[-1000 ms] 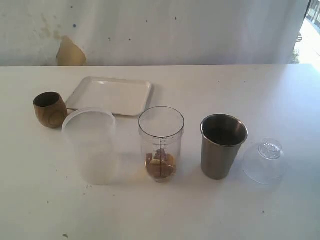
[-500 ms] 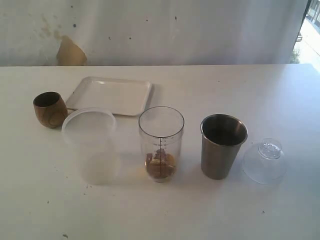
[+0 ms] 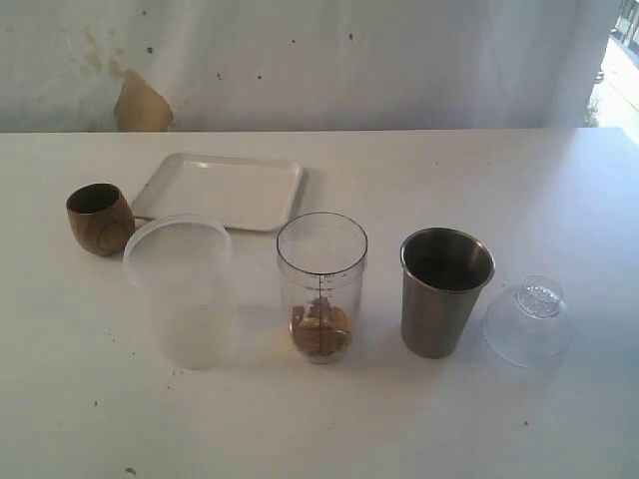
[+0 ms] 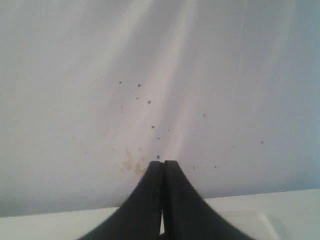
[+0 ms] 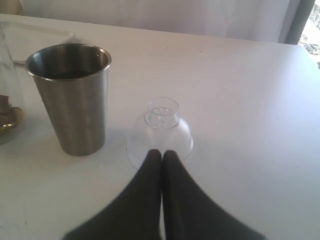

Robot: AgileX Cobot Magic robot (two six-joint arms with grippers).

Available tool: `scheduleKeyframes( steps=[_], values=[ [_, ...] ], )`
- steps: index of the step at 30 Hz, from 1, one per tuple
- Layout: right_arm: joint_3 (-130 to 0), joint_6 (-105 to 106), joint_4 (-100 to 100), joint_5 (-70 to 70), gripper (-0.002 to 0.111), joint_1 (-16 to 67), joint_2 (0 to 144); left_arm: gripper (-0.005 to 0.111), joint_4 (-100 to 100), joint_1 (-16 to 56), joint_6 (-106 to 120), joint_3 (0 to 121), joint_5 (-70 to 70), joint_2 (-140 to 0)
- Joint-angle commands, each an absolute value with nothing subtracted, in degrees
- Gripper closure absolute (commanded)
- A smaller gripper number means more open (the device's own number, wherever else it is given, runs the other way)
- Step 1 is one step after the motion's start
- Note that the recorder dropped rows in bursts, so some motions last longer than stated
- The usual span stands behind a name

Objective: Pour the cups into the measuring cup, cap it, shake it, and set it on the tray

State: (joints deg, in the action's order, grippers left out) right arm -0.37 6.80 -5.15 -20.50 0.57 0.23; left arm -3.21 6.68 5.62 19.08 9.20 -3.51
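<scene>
Steel tapered tumbler (image 3: 446, 294) between clear graduated measuring cup (image 3: 321, 289) and clear dome lid (image 3: 529, 324); my left claw (image 4: 163, 162), right claw (image 5: 162, 152) closed, empty.

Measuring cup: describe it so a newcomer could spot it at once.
On the white table, find the front row of upright containers. The measuring cup stands between a milky tub and a steel tumbler. Only it has a black scale and brownish contents.

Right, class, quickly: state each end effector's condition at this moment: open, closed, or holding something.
Left end effector: closed, holding nothing.
Right end effector: closed, holding nothing.
</scene>
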Motion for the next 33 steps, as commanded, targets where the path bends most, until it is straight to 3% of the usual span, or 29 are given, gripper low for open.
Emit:
scheduleKeyframes(
  steps=[1, 6, 8, 33],
  values=[
    [0.00, 6.68, -4.83, -20.13, 0.108, 0.64, 0.00, 0.107, -5.08, 0.66, 5.67, 10.07, 8.23, 0.00],
    [0.00, 6.68, -4.83, -20.13, 0.108, 0.64, 0.00, 0.107, -0.95, -2.82, 1.13, 0.00, 6.88, 0.00],
    [0.00, 6.68, -4.83, -20.13, 0.108, 0.64, 0.00, 0.107, 0.41, -2.82, 1.43, 0.00, 13.36, 0.00],
    [0.00, 7.74, -4.83, -20.13, 0.108, 0.64, 0.00, 0.107, 0.45, -2.82, 1.55, 0.00, 12.09, 0.00]
  ],
)
